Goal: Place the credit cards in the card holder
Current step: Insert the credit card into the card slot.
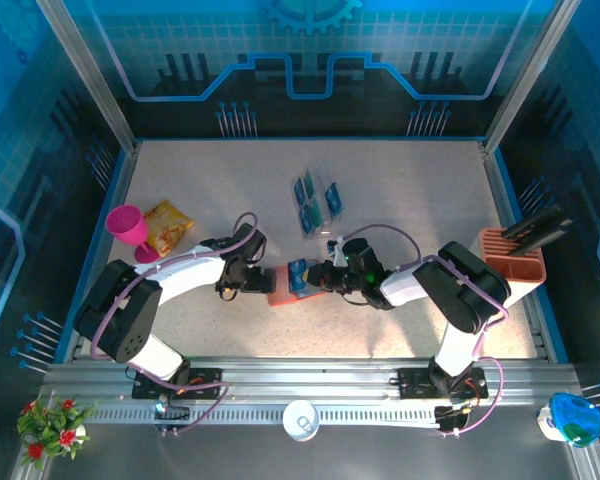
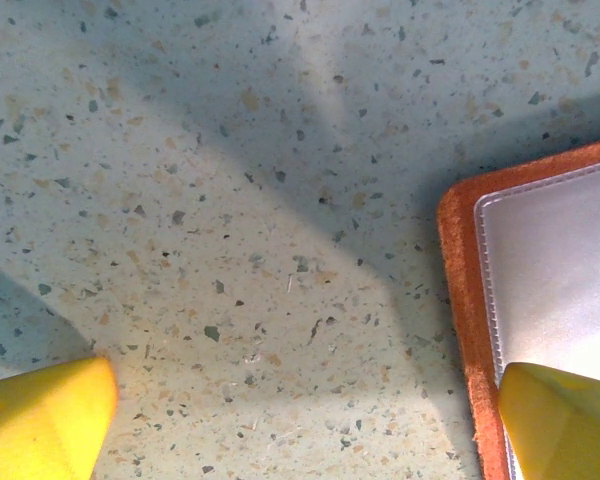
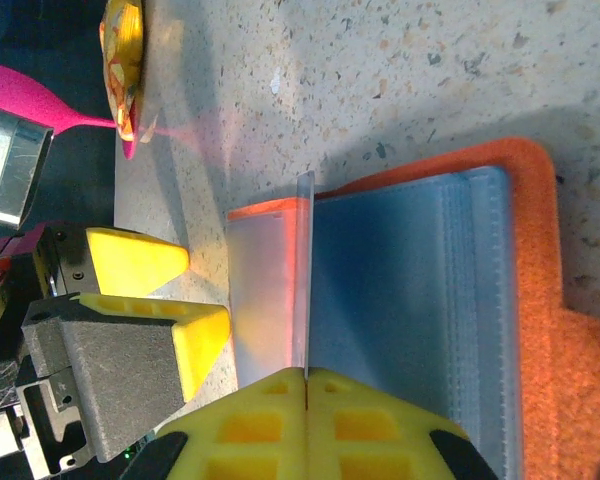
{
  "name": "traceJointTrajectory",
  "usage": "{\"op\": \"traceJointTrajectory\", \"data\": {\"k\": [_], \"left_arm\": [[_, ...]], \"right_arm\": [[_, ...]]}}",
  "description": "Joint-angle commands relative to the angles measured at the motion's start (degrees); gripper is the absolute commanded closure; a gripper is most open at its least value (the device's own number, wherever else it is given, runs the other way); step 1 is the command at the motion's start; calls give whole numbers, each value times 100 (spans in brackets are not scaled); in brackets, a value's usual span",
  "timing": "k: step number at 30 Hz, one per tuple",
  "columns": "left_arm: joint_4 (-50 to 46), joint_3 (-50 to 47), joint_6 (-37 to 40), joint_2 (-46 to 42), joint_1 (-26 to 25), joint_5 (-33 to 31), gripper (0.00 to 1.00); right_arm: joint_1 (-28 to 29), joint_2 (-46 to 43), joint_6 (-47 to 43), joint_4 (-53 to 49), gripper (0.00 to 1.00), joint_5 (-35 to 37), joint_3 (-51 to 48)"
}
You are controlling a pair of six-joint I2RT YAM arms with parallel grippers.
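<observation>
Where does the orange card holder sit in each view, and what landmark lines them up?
Top external: card holder at centre table, between the left gripper and the right gripper.
Left wrist: right edge, orange corner and clear pocket.
Right wrist: centre to right, lying open, blue pockets up, credit card edge-on over it.
Shared landmark: the left gripper, yellow jaws open at the holder's edge.

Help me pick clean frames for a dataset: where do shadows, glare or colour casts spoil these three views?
Left wrist view: a broad shadow crosses the table, and the clear pocket of the wallet looks washed out. Right wrist view: the card pinched in the right gripper is sharp; a pink tint lies on the table beside the cup. Top view: blue-tinted light; loose cards look tiny.
</observation>
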Motion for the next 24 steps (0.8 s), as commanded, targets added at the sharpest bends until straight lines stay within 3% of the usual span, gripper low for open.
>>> {"op": "traceJointTrajectory", "data": {"k": [1, 24], "left_arm": [[-269, 107, 70, 100, -47, 33, 1], [-225, 203, 175, 252, -49, 101, 1]], "right_arm": [[85, 137, -5, 49, 100, -136, -89], [76, 136, -206, -514, 100, -402, -6]]}}
